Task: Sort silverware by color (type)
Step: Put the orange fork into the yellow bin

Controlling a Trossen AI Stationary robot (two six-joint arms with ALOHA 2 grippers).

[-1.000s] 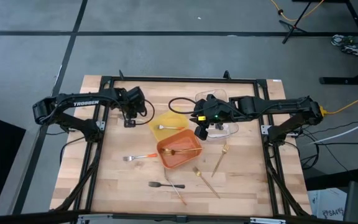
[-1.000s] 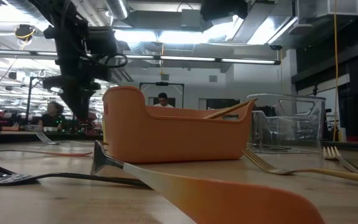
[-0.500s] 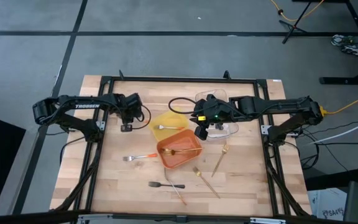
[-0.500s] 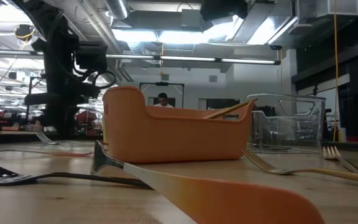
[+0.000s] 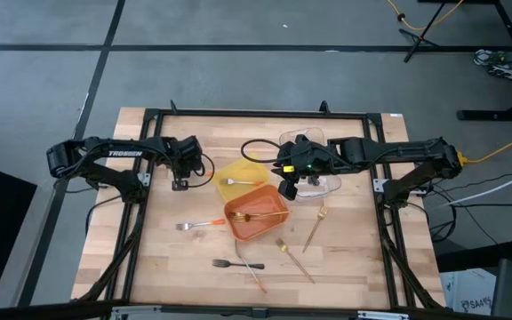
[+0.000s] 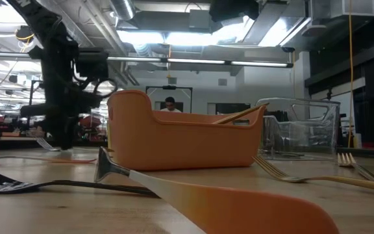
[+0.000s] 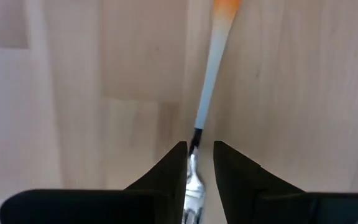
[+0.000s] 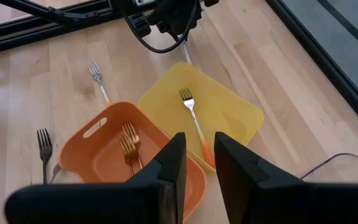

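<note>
writing: TROSSEN on left arm (image 5: 124, 153) | left gripper (image 7: 199, 163) part open around orange-handled fork (image 7: 209, 93) | right gripper (image 8: 196, 163) fingers slightly apart, empty, above yellow tray (image 8: 229, 102)

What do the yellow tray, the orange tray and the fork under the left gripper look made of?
Yellow tray: likely plastic, matte, thin, evenly coloured, with rounded corners. Orange tray: likely the same moulded plastic, with a slot handle. Fork between the left gripper fingers: shiny silver metal neck; the pale handle fading to orange looks plastic or coated.

Yellow tray (image 8: 219, 106), orange tray (image 8: 101, 152), gold forks (image 8: 128, 146), black fork (image 8: 43, 143), pale wood table (image 5: 363, 258).
</note>
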